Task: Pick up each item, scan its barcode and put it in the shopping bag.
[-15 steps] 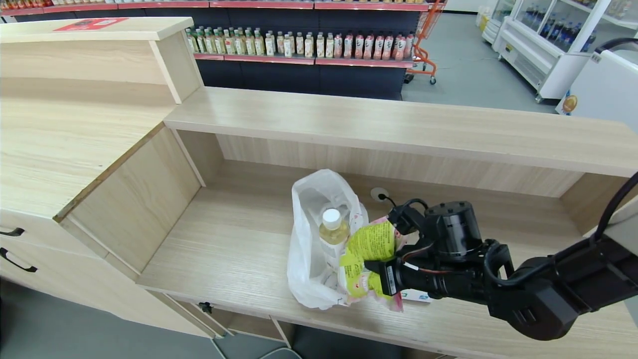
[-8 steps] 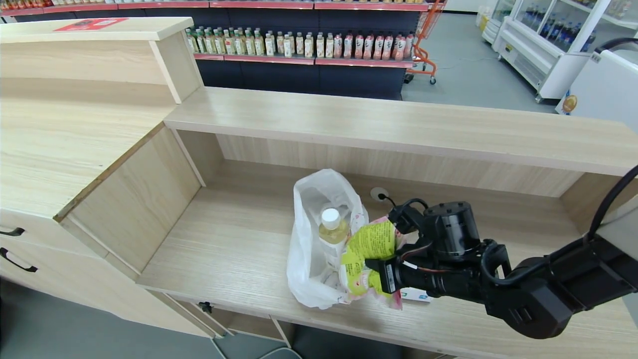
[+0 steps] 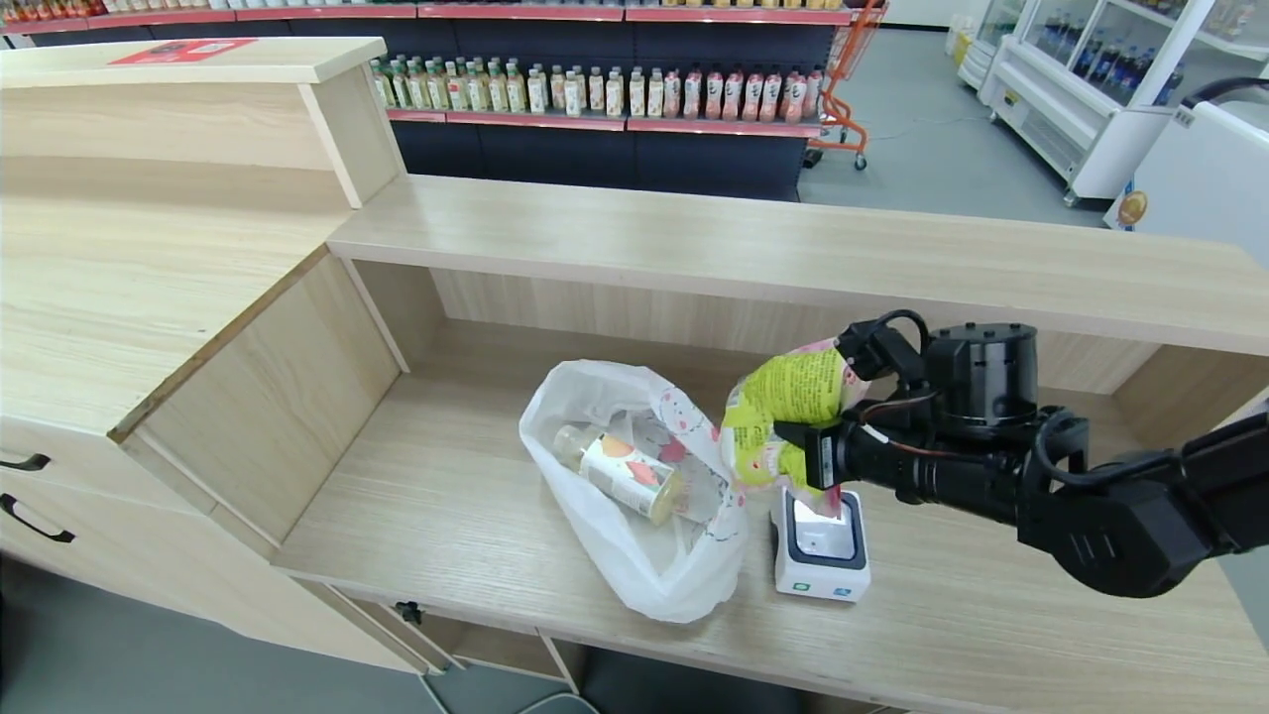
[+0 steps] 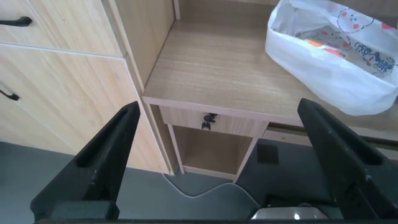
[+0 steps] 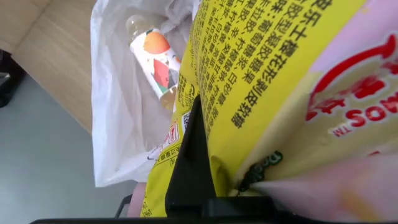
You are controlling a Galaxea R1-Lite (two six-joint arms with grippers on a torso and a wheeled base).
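A yellow-green and pink snack bag [image 3: 783, 397] hangs above the white barcode scanner [image 3: 821, 545] on the low wooden counter [image 3: 456, 496]. My right gripper [image 3: 798, 436] is shut on it, and the pack [image 5: 280, 81] fills the right wrist view against a black finger [image 5: 193, 168]. Left of the scanner lies the white shopping bag [image 3: 634, 565], mouth open, with a drink bottle [image 3: 620, 474] on its side inside. My left gripper [image 4: 230, 162] is open and empty, high above the counter edge near a drawer lock [image 4: 208, 119]; the shopping bag [image 4: 329, 62] shows beyond it.
A raised ledge [image 3: 793, 248] runs along the back of the counter, and a taller cabinet [image 3: 149, 248] stands to the left. A cable grommet area sits behind the snack bag. Store shelves with bottles [image 3: 595, 89] are beyond.
My right gripper has lifted the snack bag up and right, from the shopping bag's mouth to above the scanner. The shopping bag has slumped and the bottle now lies on its side.
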